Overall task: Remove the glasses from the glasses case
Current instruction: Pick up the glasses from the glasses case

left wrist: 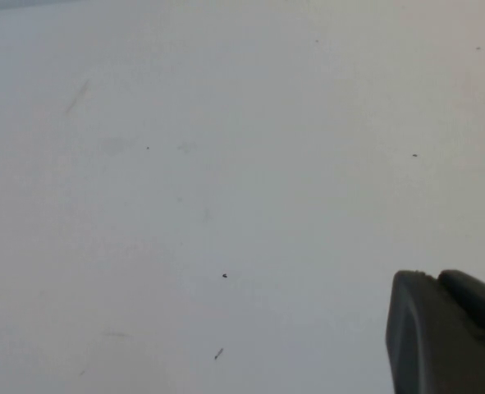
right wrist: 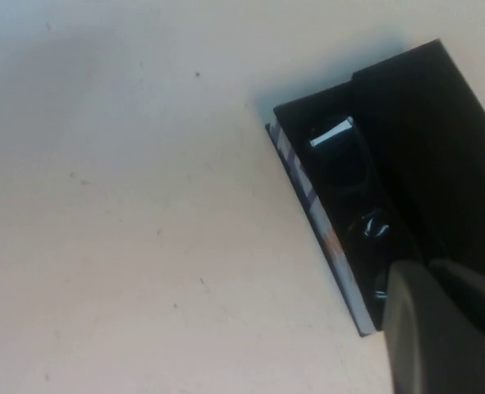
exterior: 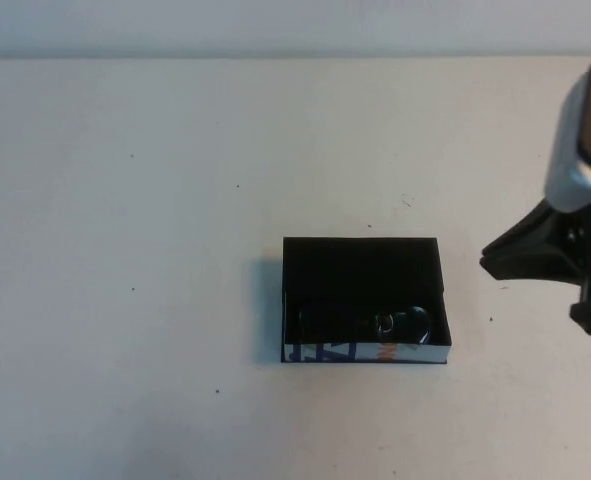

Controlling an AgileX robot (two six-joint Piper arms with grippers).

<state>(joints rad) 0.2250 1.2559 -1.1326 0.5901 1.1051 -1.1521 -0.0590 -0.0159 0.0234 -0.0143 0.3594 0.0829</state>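
Observation:
The glasses case (exterior: 360, 268) is an open black box in the middle of the table, its white printed side (exterior: 360, 352) facing the near edge. The black glasses (exterior: 403, 323) lie inside against that near wall, along nearly the box's whole length. In the right wrist view the glasses (right wrist: 340, 160) lie along the printed wall of the case (right wrist: 312, 205). My right gripper (exterior: 490, 262) hovers just right of the case, shut and empty; its closed fingers (right wrist: 427, 264) show over the box's corner. My left gripper (left wrist: 435, 275) is shut and empty over bare table, outside the high view.
The white table (exterior: 125, 250) carries only small dark specks around the case. Its far edge (exterior: 275, 55) runs along the back. The right arm's silver link (exterior: 580, 150) comes in from the right edge.

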